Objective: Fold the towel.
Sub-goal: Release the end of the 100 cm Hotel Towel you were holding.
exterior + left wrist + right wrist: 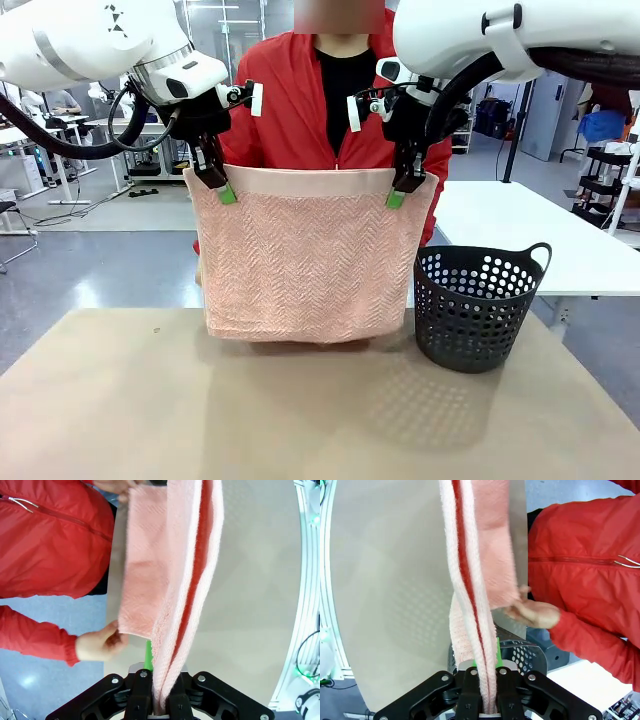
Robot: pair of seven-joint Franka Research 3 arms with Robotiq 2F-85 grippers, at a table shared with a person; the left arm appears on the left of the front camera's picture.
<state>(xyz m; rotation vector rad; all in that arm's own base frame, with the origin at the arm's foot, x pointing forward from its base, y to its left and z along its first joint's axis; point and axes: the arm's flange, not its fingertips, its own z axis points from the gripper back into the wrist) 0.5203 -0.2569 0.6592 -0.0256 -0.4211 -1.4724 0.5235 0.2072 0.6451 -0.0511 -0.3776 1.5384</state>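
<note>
1. Front view: the left tool (226, 192) and right tool (397, 196) are each clamped on a top corner of the towel (305, 265). The towel hangs straight down from them as a flat sheet. Its long top edge is level and runs side to side between the arms, in front of a person (285, 110) in red. Its lower edge is low over the far part of the tabletop (150, 400); I cannot tell whether it touches. A basket (480, 310) stands just beside the towel, on the right arm's side. The near tabletop is bare, so there looks to be ample room to lay the towel down toward the robot.
2. Left wrist view: the left tool (159, 705) pinches doubled layers of the towel (172, 580) between its fingers. A hand (100, 642) holds the corner of another layer on the person's side, near this tool.
3. Right wrist view: the right tool (483, 702) is likewise clamped on the towel (477, 555). The other hand (532, 612) holds the matching corner, with the basket (522, 655) beyond.
</note>
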